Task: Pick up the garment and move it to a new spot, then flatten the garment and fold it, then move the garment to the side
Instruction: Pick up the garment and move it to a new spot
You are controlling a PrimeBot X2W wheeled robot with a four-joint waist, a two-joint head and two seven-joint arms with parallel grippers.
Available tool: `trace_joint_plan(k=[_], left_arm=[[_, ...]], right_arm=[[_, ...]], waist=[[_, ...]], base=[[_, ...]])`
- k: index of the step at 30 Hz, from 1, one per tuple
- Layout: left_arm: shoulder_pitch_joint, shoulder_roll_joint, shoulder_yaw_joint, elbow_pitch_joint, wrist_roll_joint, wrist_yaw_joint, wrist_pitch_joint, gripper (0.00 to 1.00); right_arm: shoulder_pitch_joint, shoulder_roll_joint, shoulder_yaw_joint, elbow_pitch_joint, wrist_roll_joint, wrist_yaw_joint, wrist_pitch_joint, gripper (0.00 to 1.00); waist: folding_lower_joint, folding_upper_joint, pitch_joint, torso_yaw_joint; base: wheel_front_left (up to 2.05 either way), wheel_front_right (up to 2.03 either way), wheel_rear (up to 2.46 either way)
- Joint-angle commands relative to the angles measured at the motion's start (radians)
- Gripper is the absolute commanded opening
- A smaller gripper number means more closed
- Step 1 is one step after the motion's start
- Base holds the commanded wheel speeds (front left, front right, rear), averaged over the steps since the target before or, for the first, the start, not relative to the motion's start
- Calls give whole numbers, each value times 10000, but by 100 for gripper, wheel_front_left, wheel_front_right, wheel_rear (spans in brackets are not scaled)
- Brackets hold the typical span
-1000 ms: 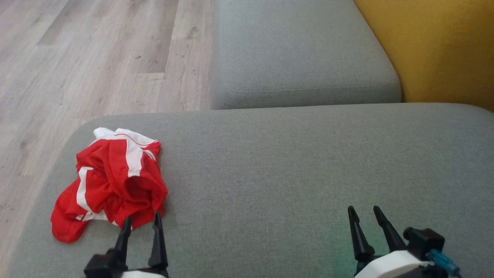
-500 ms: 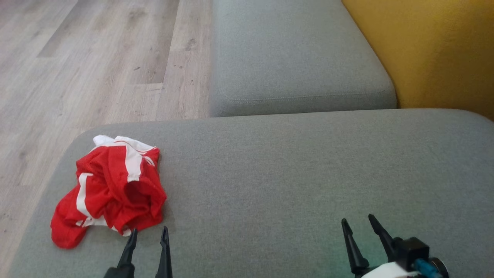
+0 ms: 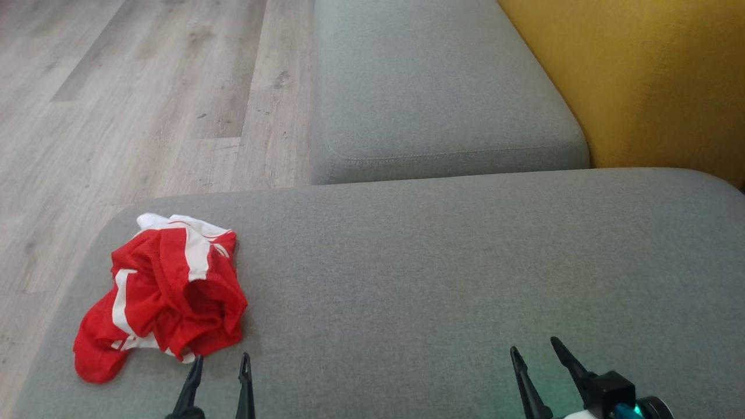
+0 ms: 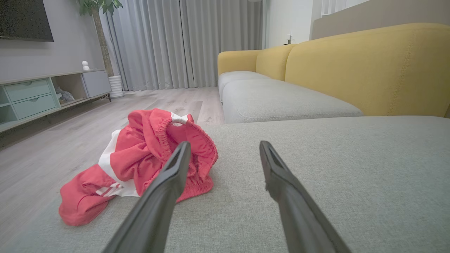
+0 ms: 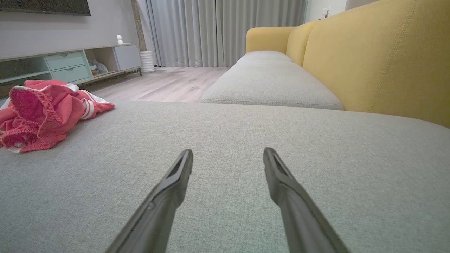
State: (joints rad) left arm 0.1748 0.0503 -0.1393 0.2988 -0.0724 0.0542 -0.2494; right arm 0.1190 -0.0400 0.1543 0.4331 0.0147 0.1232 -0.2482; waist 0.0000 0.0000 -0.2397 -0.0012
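While the left gripper (image 3: pixel 222 357) and right gripper (image 3: pixel 534 344) stand open and empty, the garment (image 3: pixel 160 297) lies crumpled at the grey cushion (image 3: pixel 436 279)'s left end, judged light, limp and snag-prone, best pinched at its raised gathered hem.

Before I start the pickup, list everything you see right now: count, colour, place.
garment: one, red with white stripes, crumpled at the near cushion's left end
near cushion: one, grey, under both hands
far cushion: one, grey, beyond the near cushion
backrest: one, yellow, along the right
floor: pale wood, left of the cushions
cabinet: one, pale green drawers, against the left wall
curtains: grey, at the room's far end
left hand: one, dark fingers, open and empty, close by the garment
right hand: one, dark fingers, open and empty, over bare cushion
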Motion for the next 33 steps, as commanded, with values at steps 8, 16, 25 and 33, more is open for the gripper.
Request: trace_joint_plan(k=[8,16,25,33], left_arm=[[-538,1,448,-256,-70,228,-124,100],[-686,0,670,-285,93,204,-124,100],[-778,47,1084,-592,234,184,-124,100],[-1060,32,1699,-1130,-122,61,-124,100]], right_arm=[[-421,-102,314,-277,83,75,-136,100],[-398,-102,344,-400,395,75,-136,100],[-607,-102,305,-475,613,75,-136,100],[-1119,-102,162,-394,427,75,-136,100]], waist=[[0,0,147,245],[0,0,339,1770],[0,0,749,3483],[0,0,1318,4169]], base=[[0,0,0],[0,0,0],[0,0,0],[0,0,0]])
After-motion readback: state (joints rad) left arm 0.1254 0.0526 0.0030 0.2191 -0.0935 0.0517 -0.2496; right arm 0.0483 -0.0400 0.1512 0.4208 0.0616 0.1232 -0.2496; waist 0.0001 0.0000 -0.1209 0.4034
